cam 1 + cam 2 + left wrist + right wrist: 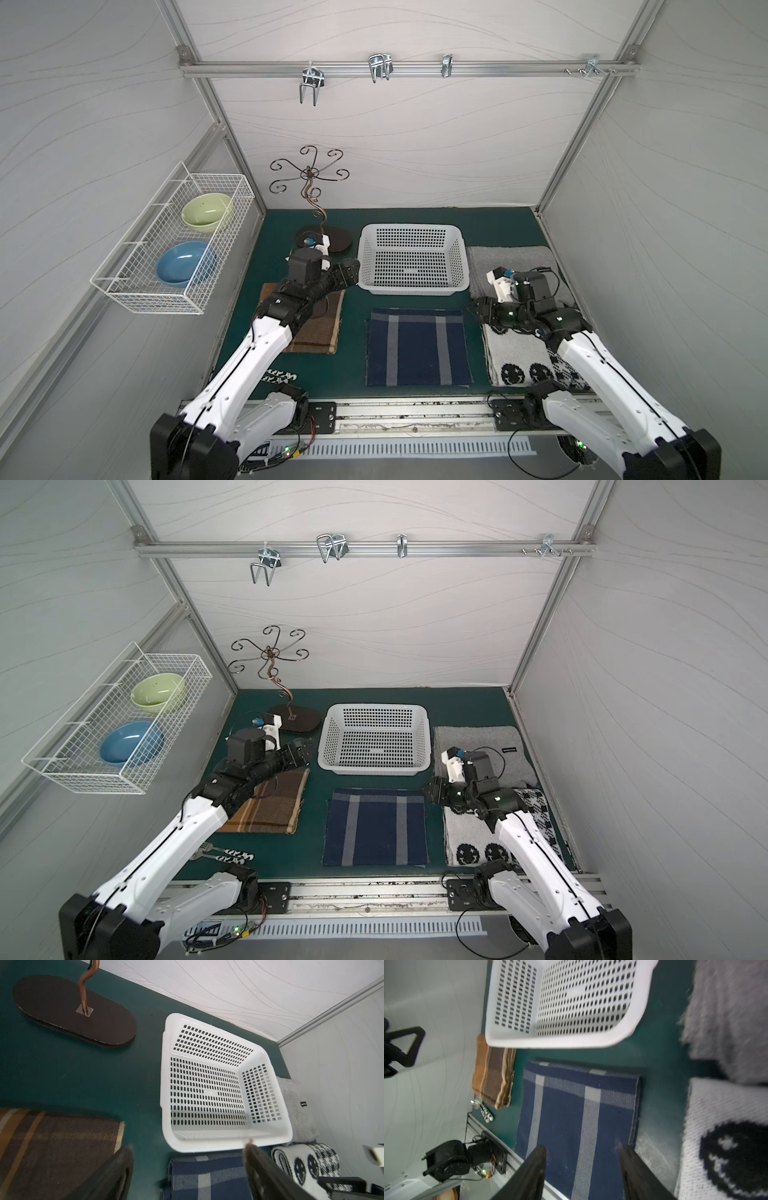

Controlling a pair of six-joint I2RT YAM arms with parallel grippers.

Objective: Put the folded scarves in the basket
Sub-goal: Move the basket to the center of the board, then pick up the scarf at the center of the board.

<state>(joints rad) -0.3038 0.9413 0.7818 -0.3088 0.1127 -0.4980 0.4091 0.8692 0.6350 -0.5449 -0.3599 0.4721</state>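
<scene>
Basket: the white perforated basket is sitting at the upper centre of the green mat in both top views, with nothing lying inside it.
Navy scarf: the folded navy plaid scarf is lying flat just below the basket, in the middle of the frame, apart from its rim.
Brown scarf: the folded brown plaid scarf is lying left of the navy one, partly hidden under the left arm.
Gray scarf: the folded gray scarf is lying at the right, just beside the basket.
Smiley scarf: the white scarf with black smiley faces is lying below the gray one, at the lower right of the mat.
Task's scarf: the pictures are not showing which of the four it is.
Left gripper: the left gripper is hanging just left of the basket, above the brown scarf's upper corner; in its wrist view the jaws are standing wide apart and holding nothing.
Right gripper: the right gripper is hanging at the navy scarf's upper right corner; in its wrist view the jaws are standing moderately apart and gripping nothing.
Wire rack: the white wire rack is hanging on the left wall, carrying a green bowl and a blue bowl.
Stand: the curled metal stand is standing at the upper left of the mat.
</scene>
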